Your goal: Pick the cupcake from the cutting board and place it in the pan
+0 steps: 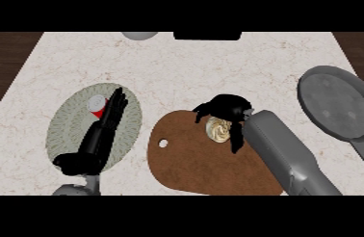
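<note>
- Spreading under everything is the pale marbled worktop (185,67), with dark wood showing past its left and right edges
- Brown and rounded, the cutting board (192,164) lies in the lower middle of the worktop, a small hole near its left edge
- At the right edge sits the grey pan (334,106), its handle running down and out of view; it lies well apart from the board's top, so the carry would have to cross bare worktop
- On the left rests a pale patterned plate (64,135) with a small red-and-white object (96,105) near its upper part
- The left hand (107,125) lies across that plate with fingers straight and relaxed, holding nothing, its fingertips just beside the red-and-white object
- The right hand (229,111) hangs over the board's upper right part, fingers curled down round the cupcake (219,130), which sits on the board with its swirled top showing between them
- Risks, as I judge them: the curl hides how well the fingers sit on the cupcake's sides, so it could tip or slide out on the lift; a low carry could catch the pan's rim; a release short of the pan would leave it on the worktop
</note>
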